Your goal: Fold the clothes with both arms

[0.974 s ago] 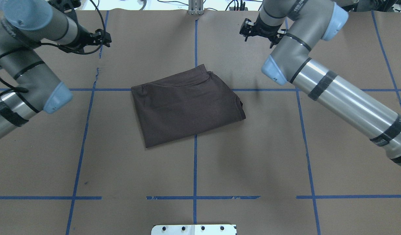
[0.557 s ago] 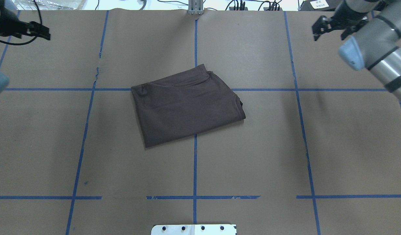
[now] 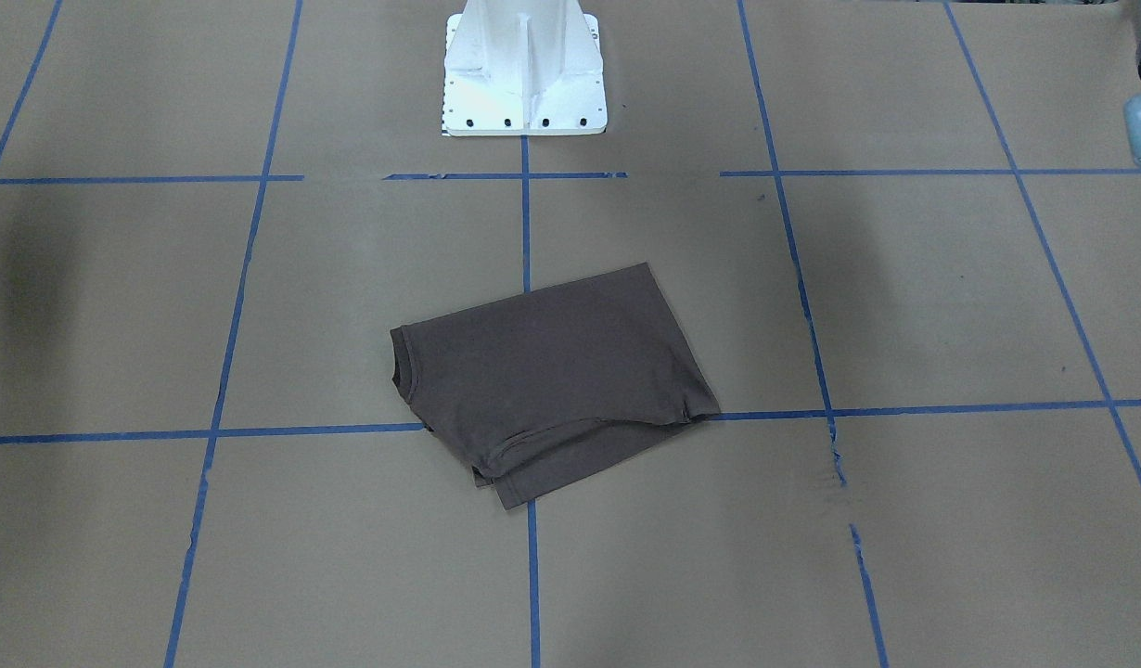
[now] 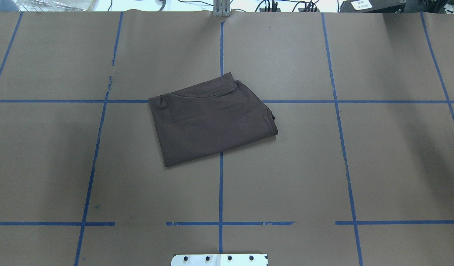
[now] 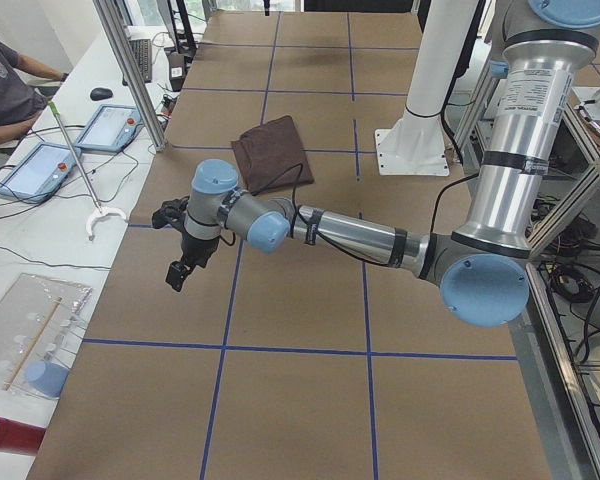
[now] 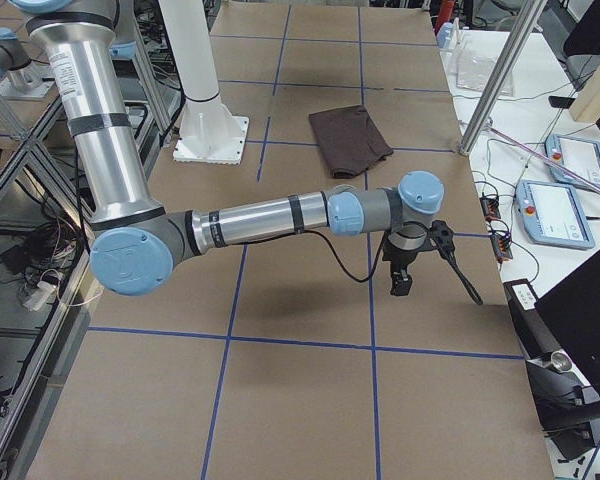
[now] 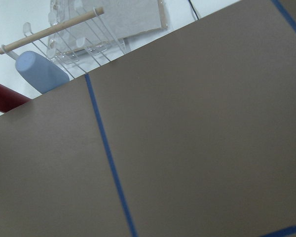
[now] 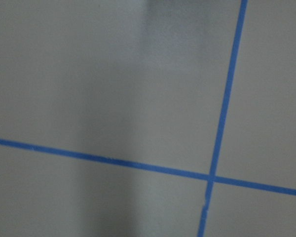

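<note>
Both arms [image 5: 350, 235] now outside overhead view

Our left arm [image 5: 350, 236] and right arm [image 6: 255, 218] are silver-grey tubes with light blue joint caps [image 5: 482, 290] and black bands [image 6: 296, 213]

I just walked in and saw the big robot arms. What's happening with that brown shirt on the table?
The dark T-shirt lies folded into a small packet in the middle of the paper-covered table, and nothing is touching it. The robot's left arm and right arm are each stretched out low over one end of the table, far from the shirt. So the folding looks done, or very nearly done.
</note>
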Tool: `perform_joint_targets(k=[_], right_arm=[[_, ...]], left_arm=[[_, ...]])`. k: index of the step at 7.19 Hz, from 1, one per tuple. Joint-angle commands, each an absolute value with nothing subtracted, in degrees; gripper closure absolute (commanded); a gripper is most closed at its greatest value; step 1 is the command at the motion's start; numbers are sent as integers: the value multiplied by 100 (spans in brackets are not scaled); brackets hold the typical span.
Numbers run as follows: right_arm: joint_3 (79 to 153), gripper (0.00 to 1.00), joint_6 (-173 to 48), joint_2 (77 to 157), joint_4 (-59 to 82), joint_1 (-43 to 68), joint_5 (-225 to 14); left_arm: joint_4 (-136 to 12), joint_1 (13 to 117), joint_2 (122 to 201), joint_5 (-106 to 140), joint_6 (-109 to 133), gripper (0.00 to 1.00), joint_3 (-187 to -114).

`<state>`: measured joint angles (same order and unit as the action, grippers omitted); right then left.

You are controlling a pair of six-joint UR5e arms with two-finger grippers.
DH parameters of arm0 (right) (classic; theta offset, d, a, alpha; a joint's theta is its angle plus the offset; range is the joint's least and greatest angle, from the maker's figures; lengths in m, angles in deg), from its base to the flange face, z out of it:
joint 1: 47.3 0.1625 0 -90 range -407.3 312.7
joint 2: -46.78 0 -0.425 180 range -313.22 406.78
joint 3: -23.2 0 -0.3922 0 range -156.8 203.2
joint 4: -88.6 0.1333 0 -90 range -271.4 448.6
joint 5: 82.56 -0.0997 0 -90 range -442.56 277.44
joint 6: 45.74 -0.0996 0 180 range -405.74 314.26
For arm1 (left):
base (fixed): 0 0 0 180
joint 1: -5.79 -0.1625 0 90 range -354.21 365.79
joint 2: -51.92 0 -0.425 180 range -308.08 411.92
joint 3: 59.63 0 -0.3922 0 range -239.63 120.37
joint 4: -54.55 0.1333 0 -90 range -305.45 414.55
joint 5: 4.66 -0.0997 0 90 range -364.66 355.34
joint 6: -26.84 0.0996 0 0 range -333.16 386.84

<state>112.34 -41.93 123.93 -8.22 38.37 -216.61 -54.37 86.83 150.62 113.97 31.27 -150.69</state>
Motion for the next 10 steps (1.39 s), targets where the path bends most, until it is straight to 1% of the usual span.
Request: perform_joint_targets(k=[1,2,3,4,5,7,8,10], right_arm=[[11277,0,-2939,12475,-1292,4182,-21503],[11320,0,-2939,12596,-943,4165,-20996],[11242,0,-2930,12824,-748,4164,-20608],[11328,0,-2965,12948,-659,4164,-20639],[11329,0,-2991,12958,-719,4164,-20840],[11276,0,-3044,13124,-746,4173,-21559],[11468,0,-3392,13299,-746,4225,-21919],[12536,0,-4246,13991,-746,4235,-21993]], left_arm=[[-5539,8806,14841,12048,3381,0,-14702],[-5932,8823,14851,12041,3274,0,-14560],[-5979,8832,14616,12032,3282,0,-14576],[-5841,8867,14544,12067,3308,0,-14602],[-5456,8885,14369,12102,3326,0,-14663],[-4194,8928,14341,12102,3587,0,-15083],[-3882,9233,14324,12111,4234,0,-15112],[-3844,9333,14280,12417,4346,0,-15138]])
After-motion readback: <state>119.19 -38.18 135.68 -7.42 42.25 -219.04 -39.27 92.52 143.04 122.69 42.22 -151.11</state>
